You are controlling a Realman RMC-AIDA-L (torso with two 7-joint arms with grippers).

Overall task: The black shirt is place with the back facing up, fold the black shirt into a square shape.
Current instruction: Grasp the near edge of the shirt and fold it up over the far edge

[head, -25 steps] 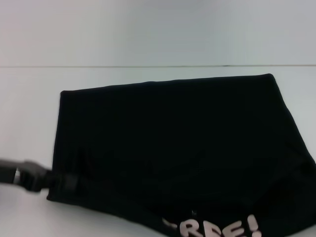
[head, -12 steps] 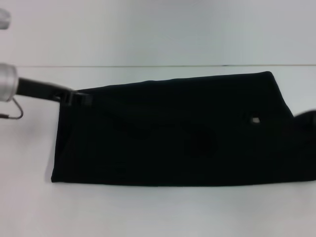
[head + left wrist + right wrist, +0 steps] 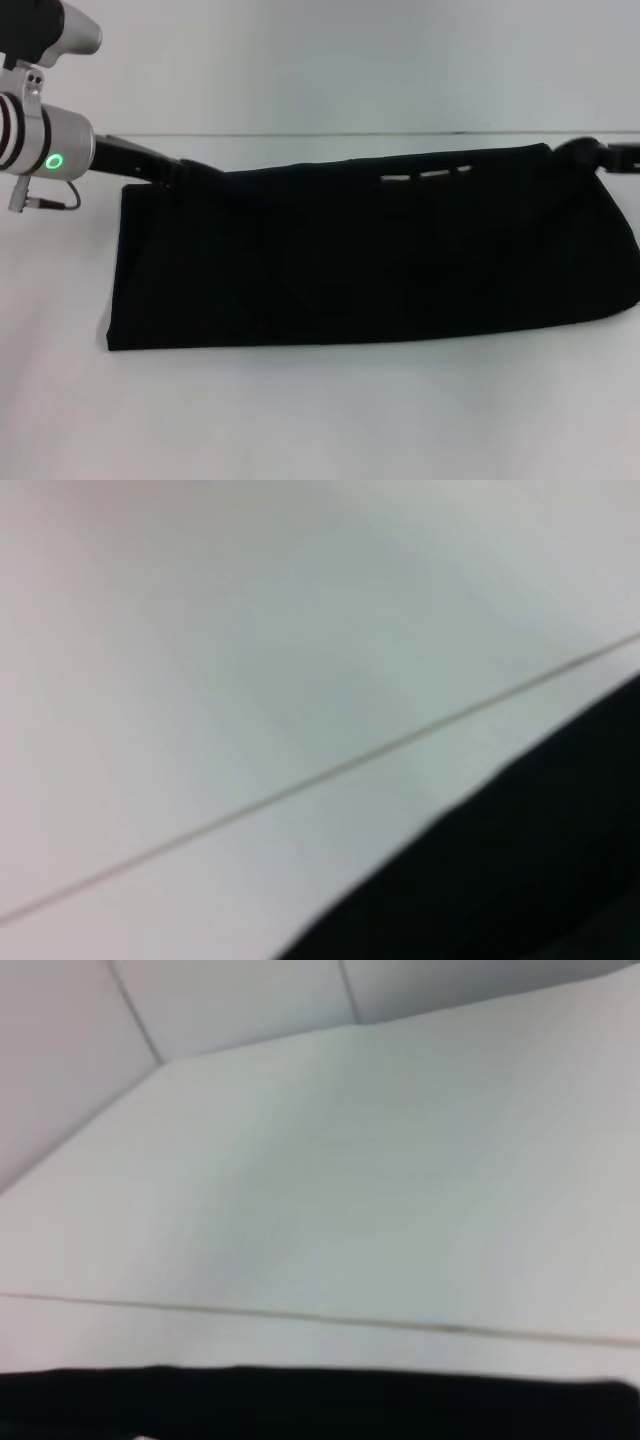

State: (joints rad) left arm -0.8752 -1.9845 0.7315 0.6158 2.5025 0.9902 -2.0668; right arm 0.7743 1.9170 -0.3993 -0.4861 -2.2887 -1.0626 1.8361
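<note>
The black shirt (image 3: 360, 260) is now laid as a long folded band on the white tabletop (image 3: 320, 420), pulled farther back than half a second ago. Its far corners are met by the left gripper (image 3: 175, 168) and right gripper (image 3: 580, 150); both are clenched.

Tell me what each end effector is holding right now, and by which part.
Both meet the black shirt along its far folded edge: left end effector at the left corner, right end effector at the right. Both actually grip it.
</note>
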